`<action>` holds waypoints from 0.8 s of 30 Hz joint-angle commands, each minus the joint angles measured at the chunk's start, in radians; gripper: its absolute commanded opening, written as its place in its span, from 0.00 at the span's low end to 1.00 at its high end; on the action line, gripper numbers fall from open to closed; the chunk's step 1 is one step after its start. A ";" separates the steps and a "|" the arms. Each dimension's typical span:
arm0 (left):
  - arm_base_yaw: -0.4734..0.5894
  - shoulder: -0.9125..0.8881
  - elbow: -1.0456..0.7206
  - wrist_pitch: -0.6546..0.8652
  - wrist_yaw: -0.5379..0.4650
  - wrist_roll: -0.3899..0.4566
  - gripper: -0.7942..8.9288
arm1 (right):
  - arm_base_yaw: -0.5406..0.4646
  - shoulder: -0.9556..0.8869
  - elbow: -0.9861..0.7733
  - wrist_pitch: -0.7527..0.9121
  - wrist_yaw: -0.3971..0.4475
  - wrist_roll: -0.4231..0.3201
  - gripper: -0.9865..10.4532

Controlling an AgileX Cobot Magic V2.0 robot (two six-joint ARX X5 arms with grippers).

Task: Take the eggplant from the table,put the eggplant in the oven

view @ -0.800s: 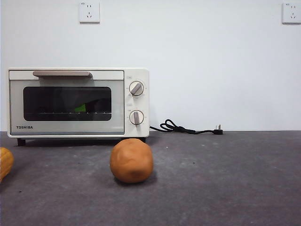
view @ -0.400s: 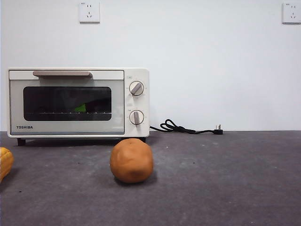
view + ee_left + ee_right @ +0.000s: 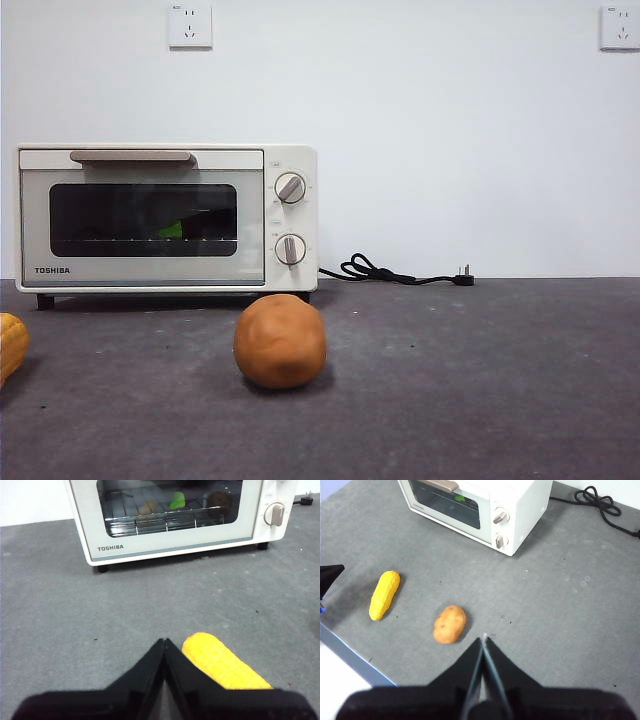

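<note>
The oven (image 3: 165, 220) stands at the back left of the table (image 3: 480, 380) with its door closed. Behind the dark glass a bright green stem cap of the eggplant (image 3: 172, 230) shows on the wire rack; its purple body is hard to make out. The left wrist view shows the same green cap (image 3: 176, 501) inside the oven (image 3: 175, 535). My left gripper (image 3: 164, 642) is shut and empty, low over the table in front of the oven. My right gripper (image 3: 483, 639) is shut and empty, high above the table, far from the oven (image 3: 485, 505).
An oval orange-brown potato (image 3: 280, 341) lies in front of the oven. A yellow ribbed item (image 3: 220, 662) lies beside my left gripper, at the front view's left edge (image 3: 10, 345). A black power cord (image 3: 400, 272) trails right of the oven. The table's near edge (image 3: 350, 655) shows.
</note>
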 commanded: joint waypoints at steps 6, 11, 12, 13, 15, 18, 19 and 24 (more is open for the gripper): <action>-0.018 -0.003 -0.008 0.006 0.012 -0.021 0.08 | 0.001 0.007 0.001 -0.021 0.003 -0.005 0.09; -0.018 0.011 -0.008 0.006 0.023 -0.020 0.08 | 0.001 0.007 0.001 -0.021 0.003 -0.005 0.09; -0.018 0.012 -0.008 0.005 0.023 -0.020 0.08 | 0.001 0.007 0.001 -0.021 0.003 -0.005 0.09; -0.018 0.013 -0.008 0.006 0.023 -0.020 0.08 | 0.001 0.007 0.001 -0.021 0.003 -0.005 0.09; -0.018 0.014 -0.008 0.006 0.023 -0.020 0.08 | 0.001 0.007 0.001 -0.021 0.003 -0.005 0.09; -0.018 0.014 -0.008 0.006 0.023 -0.020 0.08 | 0.001 0.007 0.001 -0.021 0.003 -0.005 0.09; -0.018 0.014 -0.008 0.006 0.023 -0.020 0.08 | 0.001 0.009 0.001 -0.021 0.003 -0.005 0.09; -0.018 0.014 -0.008 0.006 0.023 -0.020 0.08 | 0.001 0.011 0.001 -0.021 0.004 -0.005 0.09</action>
